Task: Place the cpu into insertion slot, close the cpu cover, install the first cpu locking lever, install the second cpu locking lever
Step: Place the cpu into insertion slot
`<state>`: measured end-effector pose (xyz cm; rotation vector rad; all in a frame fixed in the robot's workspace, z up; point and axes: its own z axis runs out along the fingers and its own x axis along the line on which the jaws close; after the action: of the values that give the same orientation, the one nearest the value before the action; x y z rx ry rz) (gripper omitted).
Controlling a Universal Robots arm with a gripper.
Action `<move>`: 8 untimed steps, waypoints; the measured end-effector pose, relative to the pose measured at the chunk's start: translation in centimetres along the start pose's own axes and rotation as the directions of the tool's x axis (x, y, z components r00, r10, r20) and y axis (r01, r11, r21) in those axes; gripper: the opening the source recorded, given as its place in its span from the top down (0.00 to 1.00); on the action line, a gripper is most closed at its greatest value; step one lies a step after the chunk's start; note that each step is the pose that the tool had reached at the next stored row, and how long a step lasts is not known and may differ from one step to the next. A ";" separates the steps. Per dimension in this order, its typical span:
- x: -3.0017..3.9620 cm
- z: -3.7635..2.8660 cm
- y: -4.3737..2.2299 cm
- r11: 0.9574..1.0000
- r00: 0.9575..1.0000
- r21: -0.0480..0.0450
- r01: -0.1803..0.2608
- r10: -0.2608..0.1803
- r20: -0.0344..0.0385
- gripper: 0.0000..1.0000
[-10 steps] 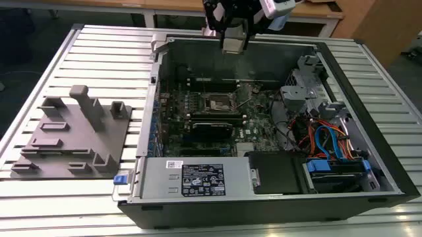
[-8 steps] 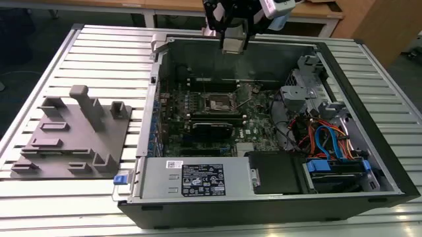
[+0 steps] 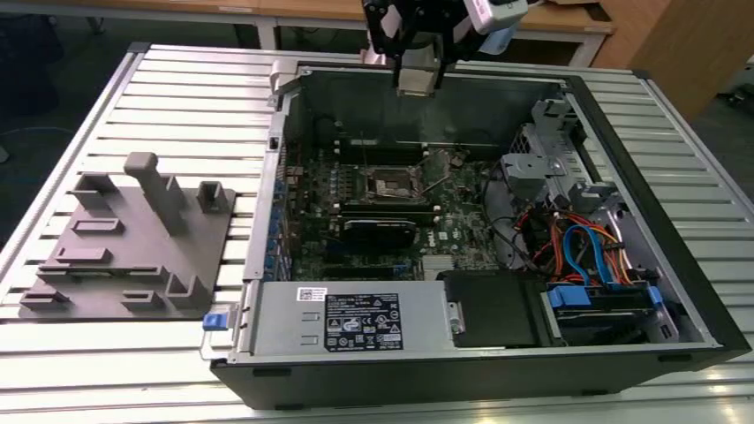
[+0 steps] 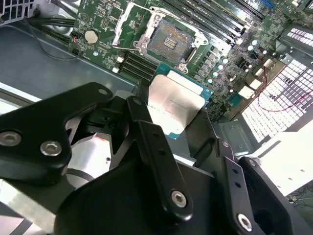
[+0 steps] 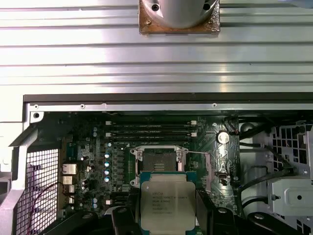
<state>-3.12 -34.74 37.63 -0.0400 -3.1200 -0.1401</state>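
Tabletop [image 3: 177, 97] of ribbed metal bears the open computer case [image 3: 697, 296]; hand [image 3: 418, 79] clamps the cpu [image 5: 167, 203] above it.

What you have on the table [image 3: 141, 88]
The computer case [image 3: 471, 380] lies on it, the insertion slot [image 5: 159, 159] inside, the cpu [image 5: 167, 205] up over the case.

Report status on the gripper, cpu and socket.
Gripper shut on the cpu, above the open case. Insertion slot empty, contacts bare. Nothing seen between cpu and slot.
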 end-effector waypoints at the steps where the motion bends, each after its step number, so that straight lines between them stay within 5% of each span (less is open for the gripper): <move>1: 0.00 0.00 0.00 1.000 1.000 0.000 0.000 0.000 0.000 0.46; 8: 0.00 0.00 0.01 0.999 0.999 -0.001 -0.043 0.043 0.004 0.46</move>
<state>-3.12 -34.73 37.63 -0.1079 -3.1203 -0.1407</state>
